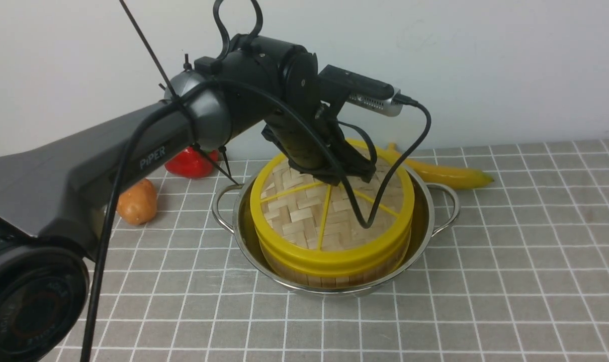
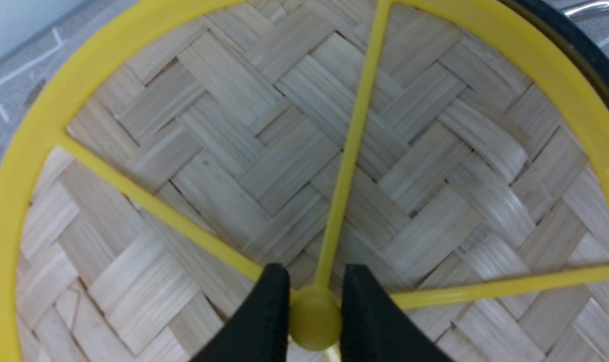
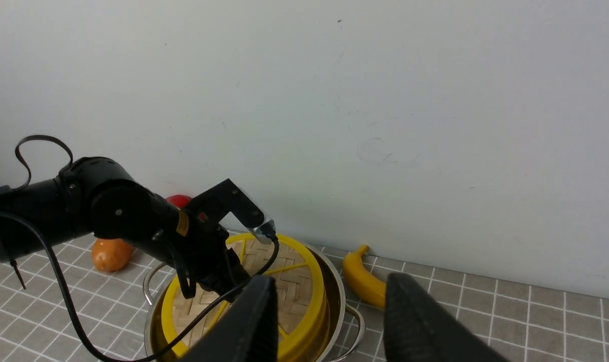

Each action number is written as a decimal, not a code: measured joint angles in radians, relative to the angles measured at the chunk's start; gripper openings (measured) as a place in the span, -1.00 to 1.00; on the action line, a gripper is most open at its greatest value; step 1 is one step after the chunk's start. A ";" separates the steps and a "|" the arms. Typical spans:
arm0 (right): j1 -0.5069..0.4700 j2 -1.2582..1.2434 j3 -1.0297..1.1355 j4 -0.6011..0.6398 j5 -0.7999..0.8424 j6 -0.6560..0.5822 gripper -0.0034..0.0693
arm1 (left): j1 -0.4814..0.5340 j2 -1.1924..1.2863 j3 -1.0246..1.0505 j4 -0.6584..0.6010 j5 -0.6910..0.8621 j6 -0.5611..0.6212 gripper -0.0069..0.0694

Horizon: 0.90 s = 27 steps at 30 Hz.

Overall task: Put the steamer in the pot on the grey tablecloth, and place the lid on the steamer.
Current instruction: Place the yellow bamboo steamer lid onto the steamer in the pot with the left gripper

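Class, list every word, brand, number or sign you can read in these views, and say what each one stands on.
"PIPER": white letters on the left arm, along its grey forearm.
The round joint cap at that arm's base: ringed lettering, too blurred to read.
The yellow sticker near that arm's wrist: too small to read.
The lid bears no text.

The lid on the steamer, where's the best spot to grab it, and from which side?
Pinch the lid by its small centre knob, where the spokes meet, coming straight down from above. It lies flat and flush on the steamer, leaving its rim little to grip.
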 joint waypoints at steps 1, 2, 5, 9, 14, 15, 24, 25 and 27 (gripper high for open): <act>0.000 0.000 0.000 0.000 0.000 0.000 -0.06 | 0.000 0.000 0.000 0.000 0.000 -0.001 -0.50; 0.000 0.000 0.000 0.000 0.000 0.000 -0.06 | 0.000 0.000 0.000 0.000 0.000 -0.002 -0.50; 0.000 0.000 0.000 0.000 0.000 0.000 -0.06 | 0.000 0.000 0.000 0.000 0.000 -0.004 -0.50; 0.000 0.000 0.000 0.000 0.000 0.000 -0.06 | 0.000 0.000 0.000 0.000 0.004 -0.005 -0.50; 0.000 0.000 0.000 0.000 0.000 0.000 -0.06 | 0.000 0.000 0.000 0.000 0.004 -0.006 -0.50; 0.000 0.000 0.000 0.000 0.000 0.000 -0.06 | 0.000 0.000 0.000 -0.001 0.004 -0.006 -0.50; 0.000 0.000 0.000 0.001 0.000 0.000 -0.06 | 0.000 0.000 0.000 -0.020 0.004 -0.006 -0.50; 0.000 0.000 0.000 0.004 0.000 0.000 -0.06 | 0.000 0.000 0.000 -0.020 0.004 -0.006 -0.50; 0.000 0.000 0.000 0.012 0.000 0.000 -0.06 | 0.000 0.000 0.000 -0.020 0.004 -0.006 -0.50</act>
